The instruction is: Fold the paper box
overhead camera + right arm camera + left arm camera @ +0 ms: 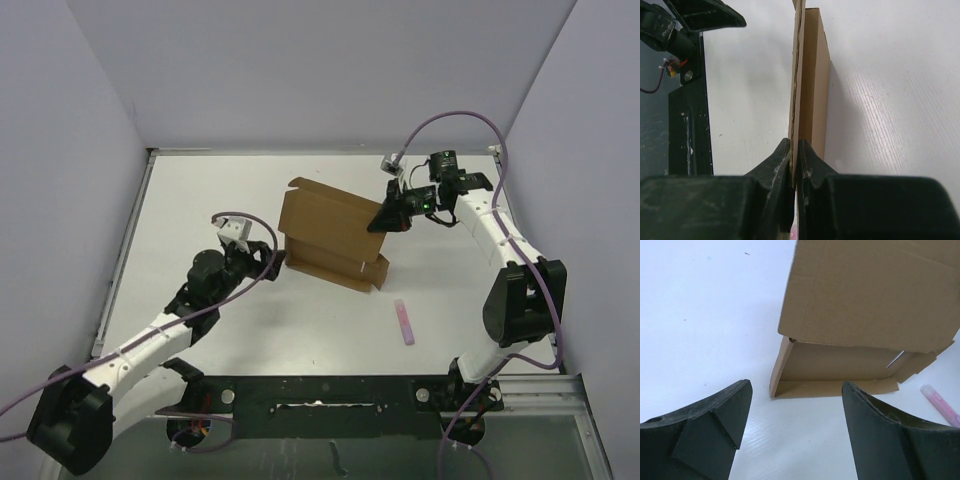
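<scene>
Paper box (325,235) edge (in right gripper (794,150))

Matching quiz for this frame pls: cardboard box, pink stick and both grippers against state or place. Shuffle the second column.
Column 1
1. brown cardboard paper box
2. small pink stick
3. left black two-finger gripper
4. right black two-finger gripper

Column 2
A. shut on the edge of an upright cardboard panel
B. lying flat on the white table, touching nothing
C. partly folded, one large panel raised
D. open, holding nothing, just short of the box

Pairs: 1-C, 2-B, 3-D, 4-A
</scene>
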